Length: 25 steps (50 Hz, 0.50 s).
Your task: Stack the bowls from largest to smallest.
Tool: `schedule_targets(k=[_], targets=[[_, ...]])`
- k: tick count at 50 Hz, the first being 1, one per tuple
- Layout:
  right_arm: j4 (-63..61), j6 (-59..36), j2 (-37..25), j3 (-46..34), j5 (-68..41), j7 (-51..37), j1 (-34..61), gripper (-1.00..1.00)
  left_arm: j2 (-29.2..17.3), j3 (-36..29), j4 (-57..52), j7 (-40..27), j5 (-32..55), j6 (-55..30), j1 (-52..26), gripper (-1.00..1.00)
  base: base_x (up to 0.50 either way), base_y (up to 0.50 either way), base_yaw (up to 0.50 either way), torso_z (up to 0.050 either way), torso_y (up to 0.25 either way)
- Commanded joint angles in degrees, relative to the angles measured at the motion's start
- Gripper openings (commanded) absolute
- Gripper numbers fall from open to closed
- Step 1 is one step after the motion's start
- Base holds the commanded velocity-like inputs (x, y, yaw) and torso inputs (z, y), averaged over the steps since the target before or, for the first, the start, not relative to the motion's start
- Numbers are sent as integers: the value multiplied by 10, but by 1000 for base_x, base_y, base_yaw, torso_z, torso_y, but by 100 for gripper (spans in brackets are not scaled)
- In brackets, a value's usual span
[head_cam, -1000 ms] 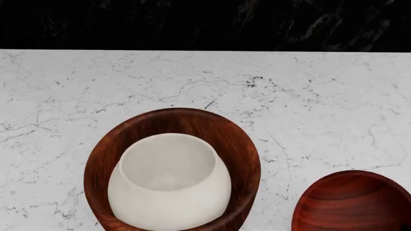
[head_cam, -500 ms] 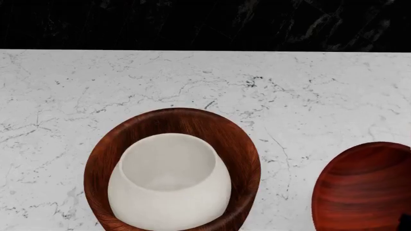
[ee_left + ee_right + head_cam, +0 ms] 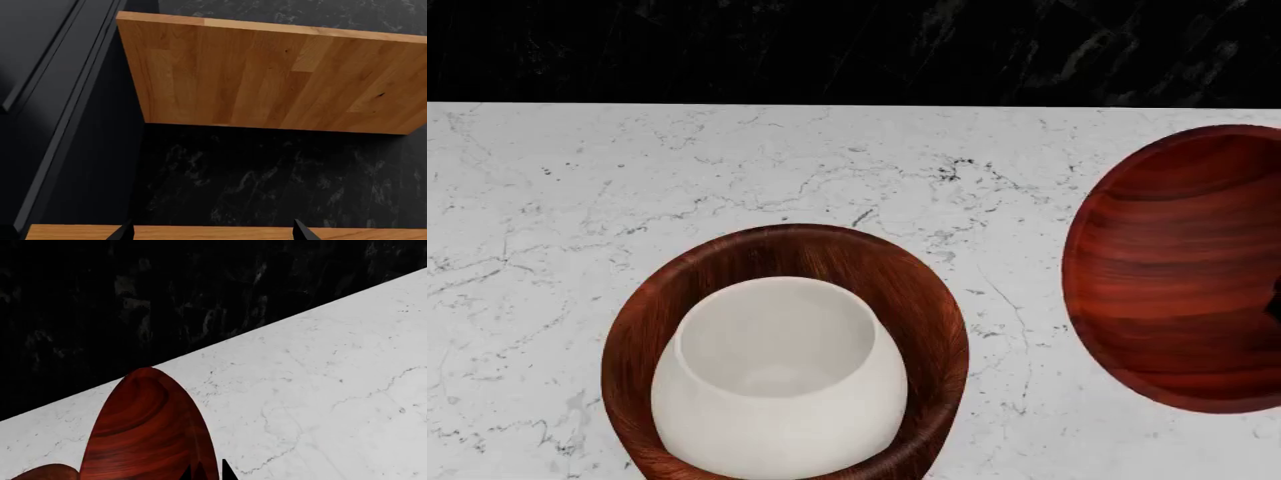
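White marble counter (image 3: 587, 200) with thin grey veins, backed by a black marbled wall (image 3: 827, 50). Near the front edge, left of centre in the head view, a large dark-brown wooden bowl (image 3: 924, 300) resting on the counter, with a rounded cream-white bowl (image 3: 779, 375) nested inside it, leaning toward the near side.

At the right edge of the head view, a small reddish bowl with banded grain (image 3: 1174, 265), tipped so its hollow faces the camera, partly cut off by the frame. Well apart from the nested pair, with bare marble between. A sliver of dark shape at the far right edge against the bowl's rim, too little visible to identify with certainty.

From the right wrist camera, the same reddish bowl (image 3: 143, 435) seen edge-on, rising directly ahead of the right gripper (image 3: 207, 471). Two dark fingertips (image 3: 228, 471) showing on either side of the bowl's rim, closed around it, so grasping the small bowl by its rim. Marble counter (image 3: 333, 380) below and beyond, black wall behind.

From the left wrist camera, only the tips of the left gripper (image 3: 210, 231) visible, fingers (image 3: 123, 231) spread wide and holding nothing. Ahead of them, a light wooden board (image 3: 267, 80), dark marbled wall (image 3: 267, 180), and black cabinet panels (image 3: 47, 100) to one side. No bowl near this hand.
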<state>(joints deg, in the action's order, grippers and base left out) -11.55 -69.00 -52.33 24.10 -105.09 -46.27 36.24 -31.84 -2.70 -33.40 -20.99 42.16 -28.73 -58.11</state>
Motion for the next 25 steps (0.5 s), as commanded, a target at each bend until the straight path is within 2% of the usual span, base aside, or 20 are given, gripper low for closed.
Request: schedule_targets(k=[1, 11, 25], targets=[[34, 47, 31, -60, -19, -24, 106, -100, 9, 17, -4, 17, -3, -2, 11, 100, 0, 0, 0, 0, 0], [69, 42, 69, -135, -29, -21, 192, -100, 8, 18, -9, 13, 0, -4, 12, 100, 0, 0, 0, 0, 0], [108, 31, 122, -200, -25, 1, 266, -100, 2, 21, -11, 12, 4, -5, 11, 100, 0, 0, 0, 0, 0]])
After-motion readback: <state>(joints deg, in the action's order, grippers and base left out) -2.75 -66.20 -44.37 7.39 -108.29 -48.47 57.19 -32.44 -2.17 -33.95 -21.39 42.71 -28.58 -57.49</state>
